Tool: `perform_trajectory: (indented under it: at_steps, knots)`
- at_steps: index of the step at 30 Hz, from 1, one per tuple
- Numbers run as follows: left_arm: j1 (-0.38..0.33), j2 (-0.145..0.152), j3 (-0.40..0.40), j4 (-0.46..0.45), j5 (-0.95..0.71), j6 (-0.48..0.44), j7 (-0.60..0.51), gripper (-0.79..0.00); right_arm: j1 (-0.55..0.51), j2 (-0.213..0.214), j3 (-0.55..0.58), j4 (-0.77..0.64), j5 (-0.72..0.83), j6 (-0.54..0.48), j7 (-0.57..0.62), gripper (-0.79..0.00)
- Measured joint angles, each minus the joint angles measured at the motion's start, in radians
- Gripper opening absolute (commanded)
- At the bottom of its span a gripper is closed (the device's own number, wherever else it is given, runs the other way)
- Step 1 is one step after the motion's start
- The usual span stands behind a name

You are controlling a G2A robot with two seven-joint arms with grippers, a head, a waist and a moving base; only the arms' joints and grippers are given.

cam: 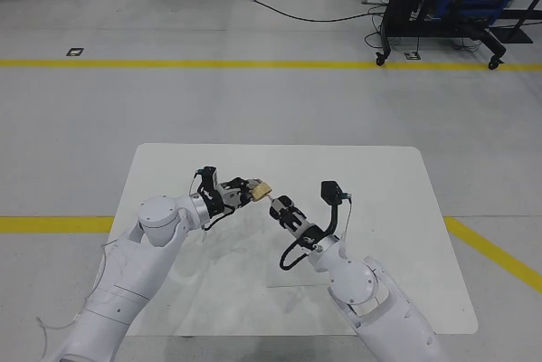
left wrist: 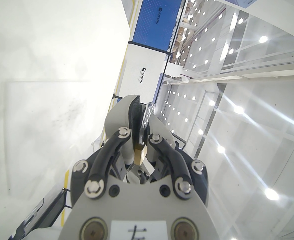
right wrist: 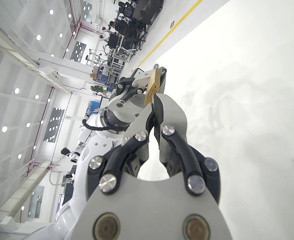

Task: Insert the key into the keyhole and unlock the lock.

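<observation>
**Padlock held in the air between both grippers**

The left gripper [cam: 242,191] is closed on the brass padlock [cam: 261,189]. In the left wrist view, the silver shackle [left wrist: 147,116] lies between its pads. The padlock sits above the white table [cam: 388,181], near the middle. The right gripper [right wrist: 154,99] has its fingers pressed together, with the tips just short of the padlock's lower end. It cannot be told whether the key lies between those pads. Both arms come together from opposite sides.
</observation>
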Motion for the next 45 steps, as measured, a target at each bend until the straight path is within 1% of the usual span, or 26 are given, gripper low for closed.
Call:
perform_trajectory:
  at_steps: [15,23,29,45]
  knots:
    - [0.012,-0.001,-0.013,-0.016,0.008,-0.021,0.014,-0.785,-0.008,-0.006,0.010,0.003,0.040,-0.036,0.038,-0.785]
    - [0.015,-0.002,-0.018,-0.022,0.012,-0.024,0.014,-0.785,0.001,-0.010,0.019,0.019,0.057,-0.036,0.042,-0.785]
    - [0.017,-0.002,-0.020,-0.027,0.024,-0.033,0.011,-0.785,0.003,-0.013,0.028,0.030,0.109,-0.068,0.066,-0.785]
    - [0.025,-0.003,-0.021,-0.041,0.062,-0.056,0.022,-0.785,0.030,-0.023,0.023,0.052,0.141,-0.067,0.076,-0.785]
